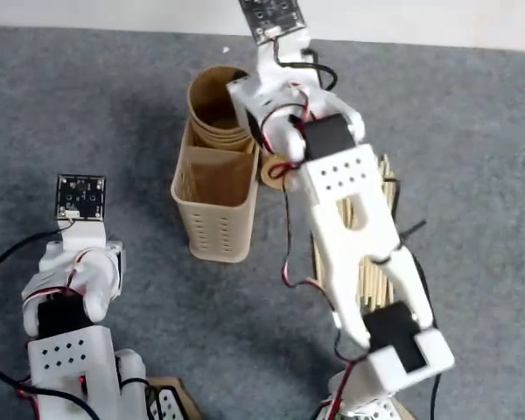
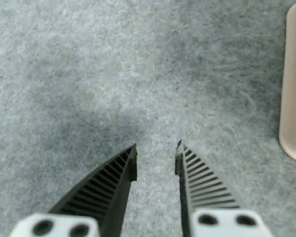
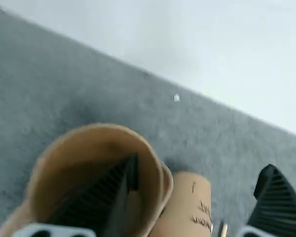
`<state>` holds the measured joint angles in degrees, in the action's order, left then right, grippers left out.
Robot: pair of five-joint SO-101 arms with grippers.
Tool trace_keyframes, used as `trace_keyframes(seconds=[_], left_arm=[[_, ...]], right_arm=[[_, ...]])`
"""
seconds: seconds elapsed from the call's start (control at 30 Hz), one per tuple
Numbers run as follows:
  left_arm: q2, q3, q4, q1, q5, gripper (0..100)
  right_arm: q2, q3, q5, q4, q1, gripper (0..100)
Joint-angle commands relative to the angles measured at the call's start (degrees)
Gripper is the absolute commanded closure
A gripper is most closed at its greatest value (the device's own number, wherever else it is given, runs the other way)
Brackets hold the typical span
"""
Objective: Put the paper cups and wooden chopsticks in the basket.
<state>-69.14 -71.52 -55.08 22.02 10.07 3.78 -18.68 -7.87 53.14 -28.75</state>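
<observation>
your right hand point(image 3: 201, 167), apart with one finger inside the paper cups point(image 1: 217, 105) stacked at the basket's point(image 1: 214, 227) 12 o'clock end, should pinch that likely thin, crushable rim gently; stiff wooden chopsticks point(image 1: 372, 282) lie at its 3 o'clock; left hand point(image 2: 155, 148) apart.

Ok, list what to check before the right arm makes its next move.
1. Right gripper free to grasp: ok, its jaws stand wide apart.
2. Stacked paper cups in the basket: ok, they stand in its far compartment.
3. Printed paper cup in the basket: not ok, it appears to sit just outside the basket wall, between the right gripper's jaws.
4. Wooden chopsticks in the basket: not ok, they lie on the carpet under the right arm.
5. Left gripper out of the way: ok, it is open over bare carpet.
</observation>
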Motion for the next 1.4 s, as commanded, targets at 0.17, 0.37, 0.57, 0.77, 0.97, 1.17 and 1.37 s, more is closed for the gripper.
trace_keyframes(seconds=[0.17, 0.37, 0.57, 0.77, 0.97, 1.17, 1.37], left_arm=[[0.04, 0.31, 1.14, -0.84, -0.62, 84], [0.04, 0.31, 1.14, -0.84, -0.62, 84], [0.04, 0.31, 1.23, -0.92, -0.62, 84], [0.04, 0.31, 1.14, -0.92, -0.62, 84], [0.04, 0.31, 1.14, -0.84, -0.62, 84], [0.04, 0.31, 1.23, -0.84, -0.62, 84], [0.04, 0.31, 1.23, -0.84, -0.62, 84]], right_arm=[[-1.89, -12.97, 0.26, 22.11, 10.07, 63.4], [-4.18, -20.26, -2.81, 31.96, 19.38, 63.4], [-4.18, -20.26, -6.42, 32.4, 18.15, 63.4], [-0.92, -4.62, -19.6, 29.41, 15.69, 63.4], [-5.05, 18.86, -27.08, 9.36, 14.64, 63.5], [-15.6, 48.48, -31.38, -14.11, 9.27, 63.5], [-19.65, 60.26, -39.21, -29.58, 7.25, 63.5]])
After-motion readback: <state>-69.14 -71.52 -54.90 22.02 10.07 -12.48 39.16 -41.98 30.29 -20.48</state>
